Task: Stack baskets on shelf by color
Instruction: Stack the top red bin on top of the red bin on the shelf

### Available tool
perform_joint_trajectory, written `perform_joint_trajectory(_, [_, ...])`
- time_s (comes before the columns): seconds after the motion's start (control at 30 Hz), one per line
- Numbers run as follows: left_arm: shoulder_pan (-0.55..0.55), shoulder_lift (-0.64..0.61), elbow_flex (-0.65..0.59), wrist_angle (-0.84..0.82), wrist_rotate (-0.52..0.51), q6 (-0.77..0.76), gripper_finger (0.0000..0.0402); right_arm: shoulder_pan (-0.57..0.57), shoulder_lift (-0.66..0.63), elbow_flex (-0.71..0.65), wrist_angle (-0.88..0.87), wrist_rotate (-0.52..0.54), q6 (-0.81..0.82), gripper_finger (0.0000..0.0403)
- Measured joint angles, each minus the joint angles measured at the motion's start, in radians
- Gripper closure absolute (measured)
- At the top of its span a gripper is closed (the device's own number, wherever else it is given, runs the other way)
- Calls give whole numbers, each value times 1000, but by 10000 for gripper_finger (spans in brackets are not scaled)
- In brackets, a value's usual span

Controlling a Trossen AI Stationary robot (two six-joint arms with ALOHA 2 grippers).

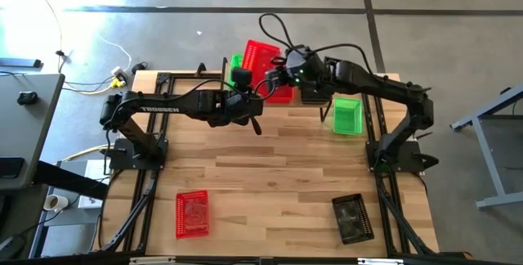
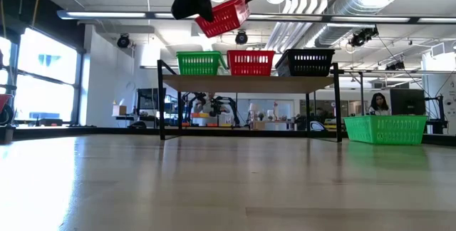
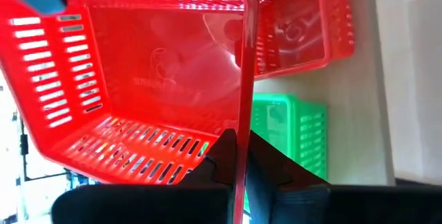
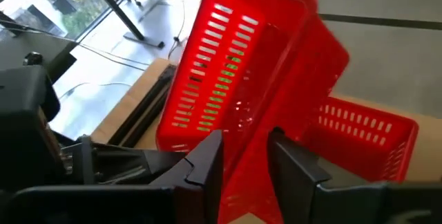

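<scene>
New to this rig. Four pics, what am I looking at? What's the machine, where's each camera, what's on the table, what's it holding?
Two dark robot arms are bolted to a wooden table. One camera looks straight down, one sits at tabletop height, and one rides on each wrist. A low shelf carries a green basket, a red basket and a black basket. Loose on the table lie another green one, a red one and a black one. Both arms meet above the shelf at a tilted red basket: the left gripper is shut on its rim, and the right gripper straddles its wall.
</scene>
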Motion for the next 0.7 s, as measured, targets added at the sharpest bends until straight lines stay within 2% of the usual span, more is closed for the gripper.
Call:
perform_joint_trajectory(0.37, [0, 0, 0, 12, -14, 66, 400, -25, 0, 1, -18, -12, -30, 394])
perform_joint_trajectory(0.7, [-1, 0, 0, 35, -14, 113, 396, -31, -1, 1, -25, -18, -51, 401])
